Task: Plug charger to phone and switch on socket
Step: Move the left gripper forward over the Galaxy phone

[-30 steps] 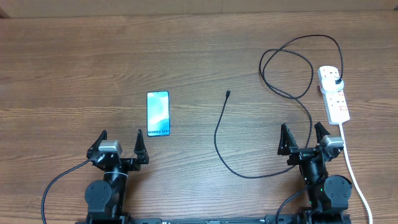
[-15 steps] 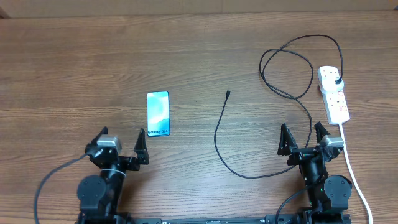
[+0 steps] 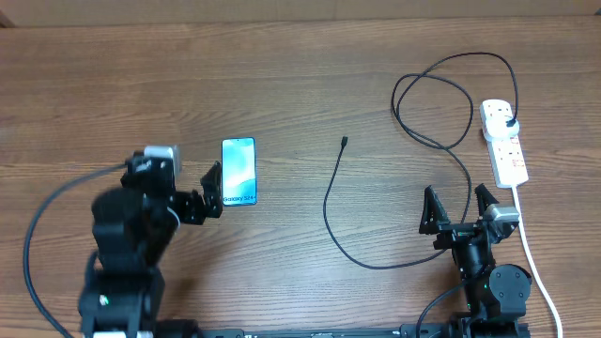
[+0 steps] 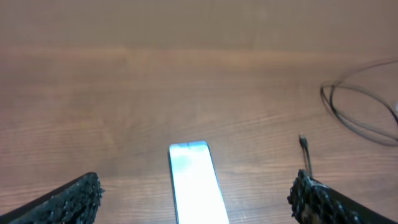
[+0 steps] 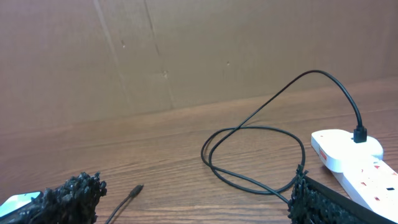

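The phone (image 3: pixel 238 172) lies face up on the wooden table, its lit screen also seen in the left wrist view (image 4: pixel 196 183). My left gripper (image 3: pixel 178 180) hovers open just left of and near it, with the phone (image 4: pixel 196 183) lying ahead between its spread fingers (image 4: pixel 81 196). The charger (image 3: pixel 329 202) is a thin black cable whose connector tip (image 3: pixel 345 142) lies loose mid-table. Its black plug (image 3: pixel 508 122) sits in the white socket (image 3: pixel 504 143) at the right. My right gripper (image 3: pixel 457 211) rests open near the table's front edge, holding nothing, with cable loops (image 5: pixel 255 155) and the socket (image 5: pixel 351 158) ahead.
The socket's thick white cord (image 3: pixel 535 258) runs down the right side past my right arm. The charger's loops (image 3: pixel 441 103) spread left of the socket. A brown cardboard wall (image 5: pixel 186 56) stands behind the table.
My left arm has risen and moved forward to the phone, still open. The right arm, phone and cable have not moved.
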Motion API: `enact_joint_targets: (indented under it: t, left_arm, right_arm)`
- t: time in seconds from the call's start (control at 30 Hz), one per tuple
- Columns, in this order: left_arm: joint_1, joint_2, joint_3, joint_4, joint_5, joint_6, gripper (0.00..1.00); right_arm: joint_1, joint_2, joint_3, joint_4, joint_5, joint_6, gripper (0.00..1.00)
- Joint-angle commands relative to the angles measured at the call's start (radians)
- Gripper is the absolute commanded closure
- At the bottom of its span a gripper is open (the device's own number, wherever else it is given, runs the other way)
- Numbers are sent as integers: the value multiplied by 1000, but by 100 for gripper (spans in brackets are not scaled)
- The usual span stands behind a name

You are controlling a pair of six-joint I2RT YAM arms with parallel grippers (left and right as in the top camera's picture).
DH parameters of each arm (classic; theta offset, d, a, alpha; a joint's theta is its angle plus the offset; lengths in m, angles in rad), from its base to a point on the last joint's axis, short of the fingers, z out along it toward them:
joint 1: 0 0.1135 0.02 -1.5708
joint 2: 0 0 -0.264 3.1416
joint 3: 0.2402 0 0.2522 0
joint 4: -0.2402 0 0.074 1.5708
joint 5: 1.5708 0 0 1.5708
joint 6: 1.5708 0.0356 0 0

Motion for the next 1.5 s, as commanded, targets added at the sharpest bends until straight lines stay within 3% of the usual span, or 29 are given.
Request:
enact_joint_targets:
  t: [0.0, 0.2, 0.37, 0.53, 1.47]
  left_arm:
    - [5, 112, 178, -105, 39, 22, 0]
    - [5, 277, 403, -340, 44, 26, 1]
    - [5, 330, 415, -343, 45, 13, 0]
    - [5, 372, 415, -341, 59, -75, 0]
    - [5, 461, 460, -338, 83, -67, 0]
  right_arm:
    - [-7, -12, -10, 5, 6, -5, 0]
    - [-7, -12, -10, 5, 6, -5, 0]
    - [-7, -12, -10, 5, 6, -5, 0]
    - [-7, -12, -10, 5, 6, -5, 0]
    - [-7, -12, -10, 5, 6, -5, 0]
